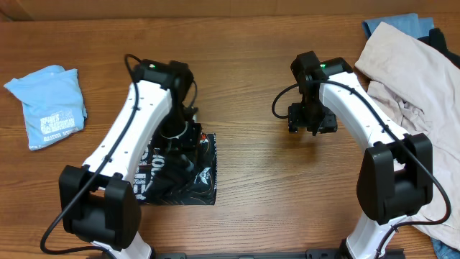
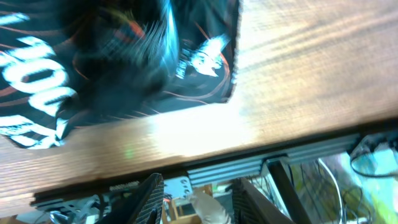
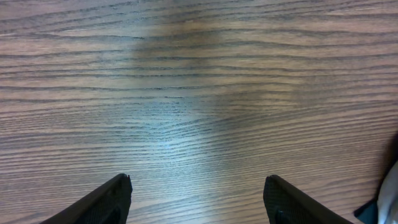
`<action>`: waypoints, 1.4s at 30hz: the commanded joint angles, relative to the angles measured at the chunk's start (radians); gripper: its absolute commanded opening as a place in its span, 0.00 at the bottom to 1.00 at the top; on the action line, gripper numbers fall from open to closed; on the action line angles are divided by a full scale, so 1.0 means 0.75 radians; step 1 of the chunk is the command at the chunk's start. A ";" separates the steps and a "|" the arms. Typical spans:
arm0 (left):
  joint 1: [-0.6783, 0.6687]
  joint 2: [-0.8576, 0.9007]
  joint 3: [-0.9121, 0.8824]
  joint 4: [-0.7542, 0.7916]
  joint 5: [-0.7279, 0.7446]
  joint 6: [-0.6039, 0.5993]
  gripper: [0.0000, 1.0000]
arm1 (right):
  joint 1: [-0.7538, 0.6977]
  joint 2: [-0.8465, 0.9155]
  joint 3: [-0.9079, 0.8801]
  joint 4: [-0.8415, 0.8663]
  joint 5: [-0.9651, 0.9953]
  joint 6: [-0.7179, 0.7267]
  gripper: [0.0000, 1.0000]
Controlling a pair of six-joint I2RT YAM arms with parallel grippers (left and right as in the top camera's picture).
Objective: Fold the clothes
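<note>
A folded black T-shirt [image 1: 198, 176] with white lettering and thin orange lines lies on the table near the front, left of centre. My left gripper [image 1: 185, 147] moves well above it. In the left wrist view the shirt [image 2: 112, 68] fills the upper left, and the left gripper [image 2: 199, 202] shows a gap between its fingers [image 2: 149, 199] with no cloth in it. My right gripper [image 1: 310, 121] stands open over bare wood to the right of the shirt. The right wrist view shows that gripper [image 3: 199, 196] wide apart above the tabletop, holding nothing.
A folded light blue garment [image 1: 50, 104] lies at the far left. A loose cream garment [image 1: 402, 86] is heaped at the right edge, with blue cloth [image 1: 392, 24] behind it. The table's front edge [image 2: 205, 155] runs close below the black shirt.
</note>
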 commanded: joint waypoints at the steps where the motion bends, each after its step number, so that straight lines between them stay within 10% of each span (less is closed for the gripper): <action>1: -0.039 -0.036 -0.010 -0.024 0.054 0.022 0.36 | 0.005 -0.035 0.026 0.002 0.009 0.002 0.72; 17: 0.185 -0.127 -0.075 0.097 -0.336 -0.209 0.34 | 0.117 -0.034 0.026 0.143 -1.037 -0.530 0.72; 42: 0.531 -0.077 -0.384 0.542 -0.296 -0.074 0.44 | 0.821 0.101 -0.042 0.661 -0.688 -0.039 0.78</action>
